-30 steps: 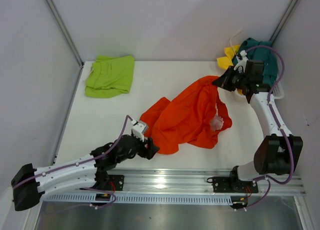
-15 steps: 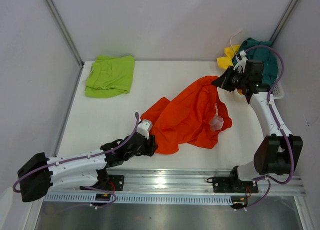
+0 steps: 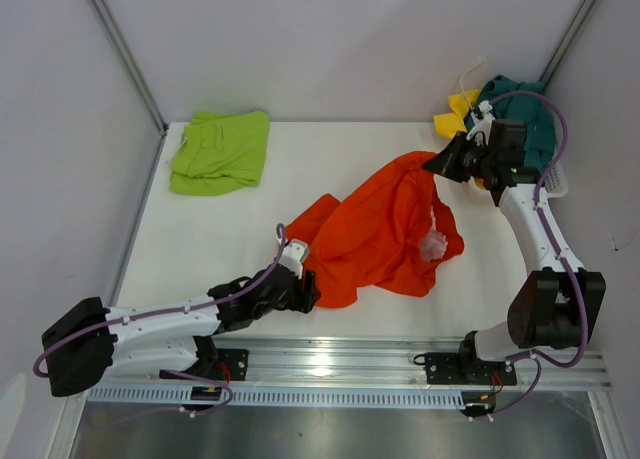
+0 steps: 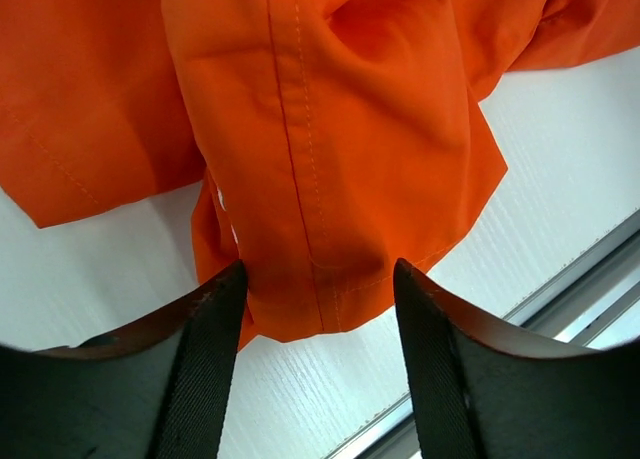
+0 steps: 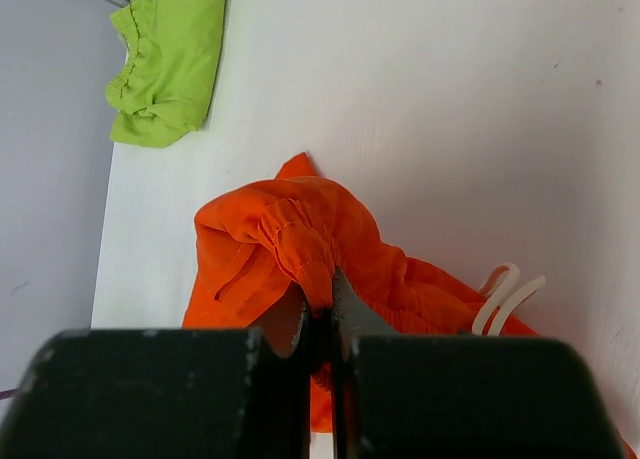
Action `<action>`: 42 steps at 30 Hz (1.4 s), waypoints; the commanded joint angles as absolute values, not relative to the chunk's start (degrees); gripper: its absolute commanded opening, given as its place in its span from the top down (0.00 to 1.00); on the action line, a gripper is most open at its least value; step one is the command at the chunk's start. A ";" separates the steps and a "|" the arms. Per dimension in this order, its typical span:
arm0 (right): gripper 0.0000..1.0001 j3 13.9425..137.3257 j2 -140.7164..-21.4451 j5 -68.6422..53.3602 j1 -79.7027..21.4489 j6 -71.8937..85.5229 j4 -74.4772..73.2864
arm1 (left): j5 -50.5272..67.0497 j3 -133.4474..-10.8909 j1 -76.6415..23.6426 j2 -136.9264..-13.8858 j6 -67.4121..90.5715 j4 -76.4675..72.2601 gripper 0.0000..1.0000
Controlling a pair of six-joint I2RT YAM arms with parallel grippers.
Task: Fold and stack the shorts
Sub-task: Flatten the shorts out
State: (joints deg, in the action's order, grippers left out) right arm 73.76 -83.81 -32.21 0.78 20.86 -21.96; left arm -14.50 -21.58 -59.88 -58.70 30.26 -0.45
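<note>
The orange shorts (image 3: 380, 229) lie crumpled mid-table, their waistband end lifted at the back right. My right gripper (image 3: 440, 164) is shut on a bunched fold of that waistband (image 5: 300, 244), and the white drawstring (image 5: 505, 294) hangs beside it. My left gripper (image 3: 308, 291) is low at the shorts' near-left corner. In the left wrist view its fingers (image 4: 215, 309) stand apart, with the orange hem corner (image 4: 320, 279) lying on the table between the tips, not pinched. A folded lime green pair (image 3: 220, 151) rests at the back left.
A white mesh basket (image 3: 555, 184) at the back right holds a yellow pair (image 3: 462, 107) and a dark teal pair (image 3: 530, 114). The metal rail (image 3: 400, 364) runs along the table's near edge, close behind my left gripper. Grey walls close in both sides.
My left arm has lowered slightly, its gripper still at the near corner of the orange shorts. The right gripper and the lifted waistband have stayed put.
</note>
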 commanded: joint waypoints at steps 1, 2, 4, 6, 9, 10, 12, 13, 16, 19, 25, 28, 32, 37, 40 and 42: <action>1.00 76.55 -84.11 -32.61 0.44 20.83 -20.21 | -12.75 -23.11 -60.21 -59.59 31.03 -3.95 0.38; 1.00 76.55 -84.11 -32.61 0.53 20.74 -20.21 | -12.40 -23.20 -60.21 -60.29 30.76 -4.56 0.39; 1.00 76.64 -84.20 -32.61 0.44 20.74 -20.30 | -11.34 -23.12 -60.21 -60.91 30.41 -5.44 0.46; 1.00 76.73 -84.20 -32.61 0.44 20.74 -20.30 | -10.90 -23.29 -60.21 -61.78 30.32 -5.80 0.54; 1.00 76.64 -84.02 -32.70 0.44 20.74 -20.30 | -10.55 -23.47 -60.29 -62.66 30.32 -6.33 0.67; 1.00 76.64 -84.11 -32.70 0.44 20.66 -20.30 | -10.46 -23.38 -60.21 -62.75 30.32 -6.42 0.70; 1.00 76.73 -84.02 -32.78 0.44 20.57 -20.48 | -10.46 -23.38 -60.21 -62.67 30.32 -6.33 0.79; 1.00 76.82 -84.02 -32.78 0.53 20.48 -20.57 | -10.46 -23.38 -60.21 -62.40 30.41 -5.98 0.83; 1.00 76.82 -83.85 -32.87 0.70 20.39 -20.92 | -10.63 -23.55 -60.21 -60.74 30.24 -5.19 1.00; 1.00 76.90 -83.93 -33.13 0.88 20.22 -21.01 | -10.55 -24.69 -60.21 -58.72 29.80 -2.92 1.00; 1.00 76.90 -82.10 -34.71 1.23 18.64 -21.62 | -14.58 -31.98 -59.94 -53.89 26.99 11.91 1.00; 1.00 78.04 -80.69 -35.76 1.49 18.11 -22.32 | -15.73 -38.22 -57.93 -50.11 25.49 19.91 1.00; 1.00 78.14 -77.97 -37.88 1.67 17.75 -23.11 | -16.87 -49.71 -53.54 -47.46 24.26 29.07 1.00; 1.00 76.56 -73.05 -38.67 2.20 19.33 -21.27 | -24.24 -63.78 -50.72 -47.90 19.79 36.55 1.00; 1.00 76.38 -68.22 -39.20 3.16 20.12 -19.34 | -24.70 -70.19 -49.83 -48.51 17.50 38.23 1.00; 1.00 76.38 -63.66 -39.55 4.13 20.83 -18.19 | -24.61 -72.59 -49.75 -48.60 16.27 39.89 1.00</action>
